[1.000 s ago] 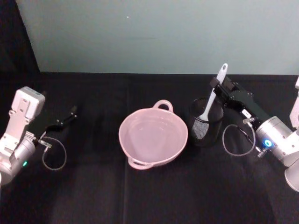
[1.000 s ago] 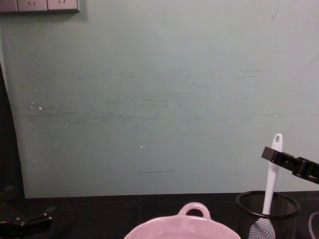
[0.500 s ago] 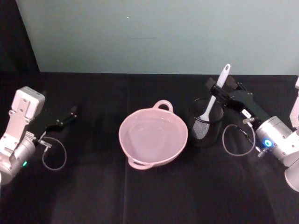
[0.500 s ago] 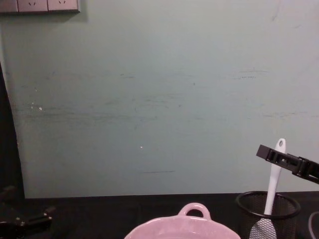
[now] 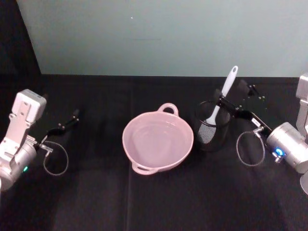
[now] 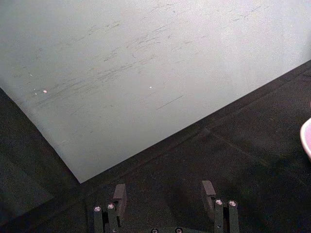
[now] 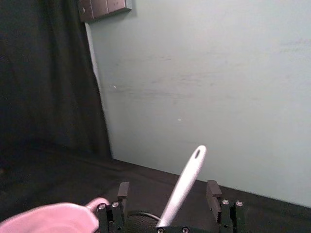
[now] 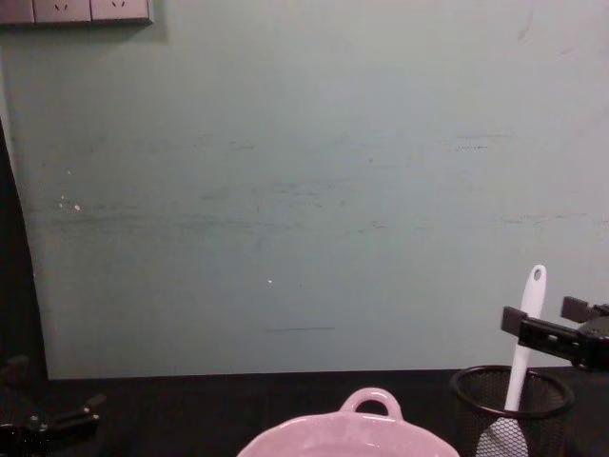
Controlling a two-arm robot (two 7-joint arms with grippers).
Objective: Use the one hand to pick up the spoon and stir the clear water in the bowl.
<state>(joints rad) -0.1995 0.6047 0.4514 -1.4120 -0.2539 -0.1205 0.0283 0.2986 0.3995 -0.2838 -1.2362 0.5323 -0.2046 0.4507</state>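
Right claw (image 5: pixel 234 96) spread wide, fingers astride spoon (image 5: pixel 220 100) handle, not clamped; spoon upright in mesh cup (image 5: pixel 211 126), just right of bowl (image 5: pixel 158 142) on worktop (image 5: pixel 144 202). Left claw (image 5: pixel 69 121) spread, parked far left

Wall (image 8: pixel 304 190): flat, pale grey-green, matte; faint horizontal scuffs and a few small white specks across its middle; one short dark horizontal mark low down.

Socket panel (image 8: pixel 76 9): pale grey wall outlets in a row, set at the wall's upper left corner in the chest view; seen as a dark plate (image 7: pixel 104 8) in the right wrist view.

Curtain (image 5: pixel 17 36): black fabric, hanging beside the wall's left edge, reaching down to the desk.

Desk (image 5: pixel 154 202): covered in black cloth with faint creases; its far edge meets the wall in a straight line.

Light: even, soft, without hard shadows on the wall.
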